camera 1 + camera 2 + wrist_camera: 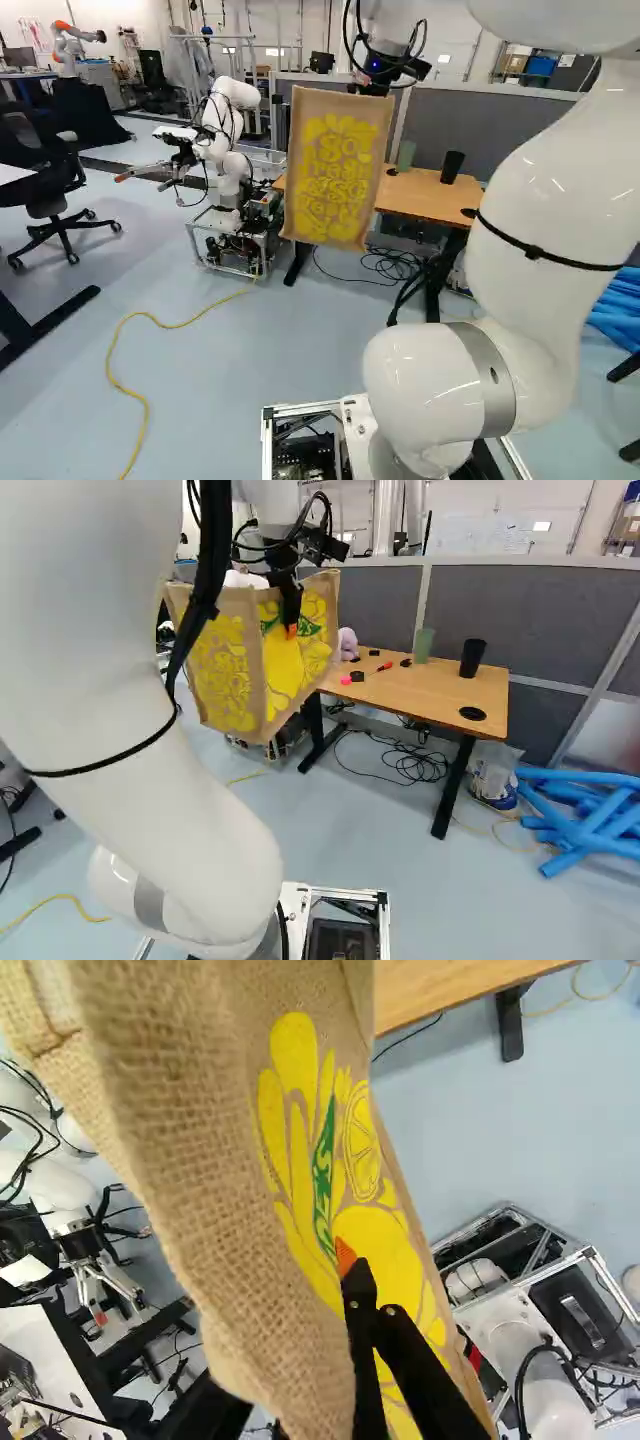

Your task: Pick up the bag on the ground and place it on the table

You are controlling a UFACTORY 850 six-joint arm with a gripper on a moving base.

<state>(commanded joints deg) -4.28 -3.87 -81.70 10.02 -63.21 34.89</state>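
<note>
My gripper (291, 630) is clamped on the wall of the burlap bag (338, 165), one orange-tipped finger (344, 1257) flat on its printed outside, the other hidden by the cloth. The grey partition (520, 610) runs across two o'clock in the right base view. My white arm (555, 190) bulks up at three o'clock in the left base view. The wooden table (430, 695) sits between two and three o'clock in the right base view, just beyond the bag; I can't tell whether they touch. I see another robot (235, 150) standing toward ten o'clock in the left base view, and the office chair (45, 180) nearer nine. Blue tubes (590, 815) lie heaped at four o'clock in the right base view. The bag itself hangs upright off the floor, at twelve o'clock in the left base view, yellow and green print on its side. A yellow cable (142, 395) snakes over the floor toward eight o'clock there. Smallest, on the tabletop, I have the dark cup (472, 658) and, toward nine o'clock from it, the green cup (423, 645).
</note>
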